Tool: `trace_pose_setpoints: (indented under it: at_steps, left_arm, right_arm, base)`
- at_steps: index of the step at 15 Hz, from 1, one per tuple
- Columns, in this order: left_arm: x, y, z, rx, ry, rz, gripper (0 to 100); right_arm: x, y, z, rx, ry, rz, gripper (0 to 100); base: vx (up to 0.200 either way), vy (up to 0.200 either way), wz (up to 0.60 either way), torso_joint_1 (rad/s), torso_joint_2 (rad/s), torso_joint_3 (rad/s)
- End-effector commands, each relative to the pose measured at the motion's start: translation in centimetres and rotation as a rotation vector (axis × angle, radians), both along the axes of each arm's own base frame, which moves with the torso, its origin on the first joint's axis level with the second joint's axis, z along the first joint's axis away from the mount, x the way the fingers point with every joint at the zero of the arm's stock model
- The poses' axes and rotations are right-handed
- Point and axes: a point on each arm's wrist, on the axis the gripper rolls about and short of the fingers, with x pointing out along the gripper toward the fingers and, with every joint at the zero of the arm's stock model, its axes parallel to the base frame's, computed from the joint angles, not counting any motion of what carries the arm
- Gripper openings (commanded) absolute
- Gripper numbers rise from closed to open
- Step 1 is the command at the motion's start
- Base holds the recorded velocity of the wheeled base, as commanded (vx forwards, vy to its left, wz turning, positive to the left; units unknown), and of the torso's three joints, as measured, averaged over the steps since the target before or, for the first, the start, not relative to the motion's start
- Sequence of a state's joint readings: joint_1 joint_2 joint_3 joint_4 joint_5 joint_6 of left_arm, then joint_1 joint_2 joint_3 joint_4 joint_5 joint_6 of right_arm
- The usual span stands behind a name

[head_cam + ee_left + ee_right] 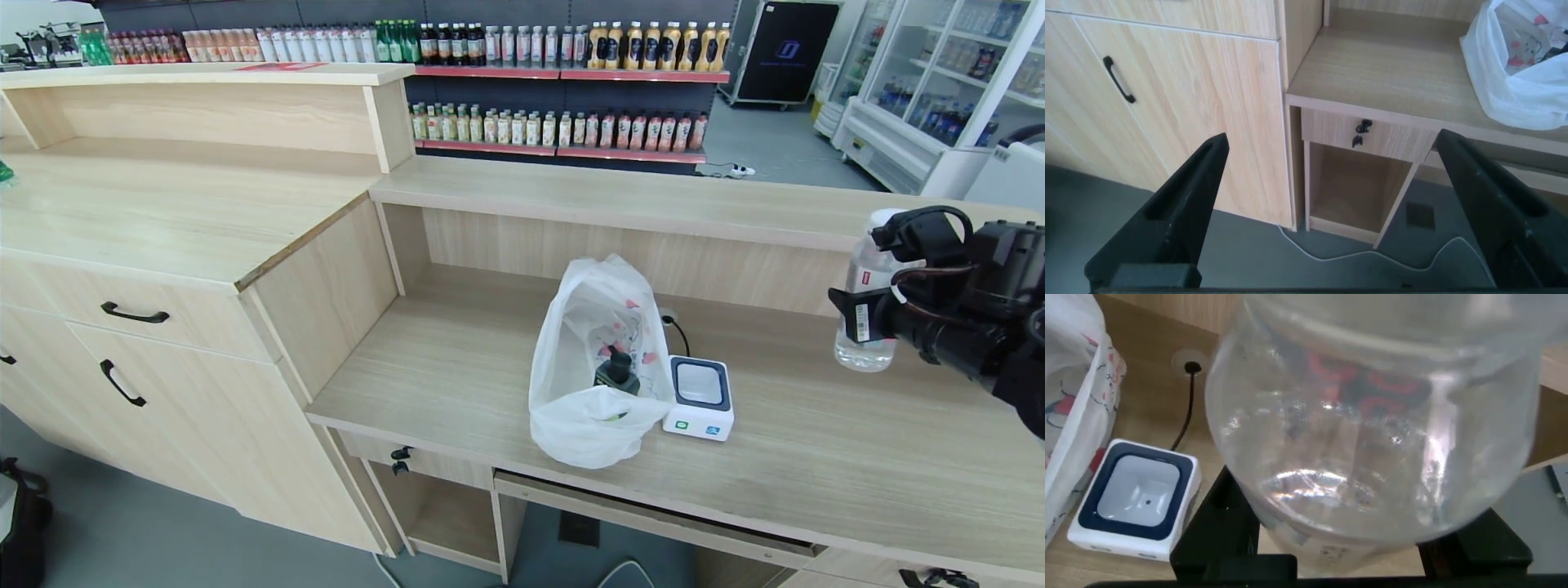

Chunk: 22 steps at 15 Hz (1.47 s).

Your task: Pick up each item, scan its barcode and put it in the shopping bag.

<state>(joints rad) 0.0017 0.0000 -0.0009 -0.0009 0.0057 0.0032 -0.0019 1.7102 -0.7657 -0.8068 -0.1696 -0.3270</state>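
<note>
As the right gripper (pixel 869 314) sits clamped on the bottle (pixel 863 353) at the head view's three o'clock, recommend carrying it toward eight o'clock, barcode squarely facing the scanner (pixel 699 395) (left gripper (pixel 1331 212) spread, empty).

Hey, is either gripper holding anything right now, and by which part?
The right gripper holds the clear water bottle, clamped across its body about mid-height. The left gripper is open, holding nothing.
</note>
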Motion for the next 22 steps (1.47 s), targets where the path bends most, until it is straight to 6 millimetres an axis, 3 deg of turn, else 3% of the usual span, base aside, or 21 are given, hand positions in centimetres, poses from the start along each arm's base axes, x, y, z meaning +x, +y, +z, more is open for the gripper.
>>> trace_pose_setpoints:
  at_steps: [1, 9, 14, 18, 22]
  left_arm:
    - [0.0, 0.0, 0.0, 0.000, -0.001, 0.000, 100]
    - [0.0, 0.0, 0.0, 0.000, 0.000, 0.000, 100]
    - [0.0, 0.0, 0.0, 0.000, -0.001, 0.000, 100]
    - [0.0, 0.0, 0.0, 0.000, -0.001, 0.000, 100]
    - [0.0, 0.0, 0.0, 0.000, -0.001, 0.000, 100]
  right_arm:
    - [0.0, 0.0, -0.2, 0.013, 0.001, 0.035, 0]
    - [1.6, 0.4, -1.1, 0.062, -0.073, 0.110, 0]
    - [4.7, 0.6, -2.7, 0.167, -0.096, 0.140, 0]
    - [7.7, -0.1, -5.0, 0.256, -0.086, 0.110, 0]
    - [9.0, -0.6, -6.7, 0.263, -0.057, 0.093, 0]
  base:
    - [0.000, 0.000, 0.60, -0.007, 0.00, -0.002]
    - [0.000, 0.000, 0.60, 0.004, 0.00, 0.001]
    - [0.000, 0.000, 0.00, 0.000, 0.00, 0.000]
    - [0.000, 0.000, 0.00, 0.000, 0.00, 0.000]
    - [0.000, 0.000, 0.00, 0.000, 0.00, 0.000]
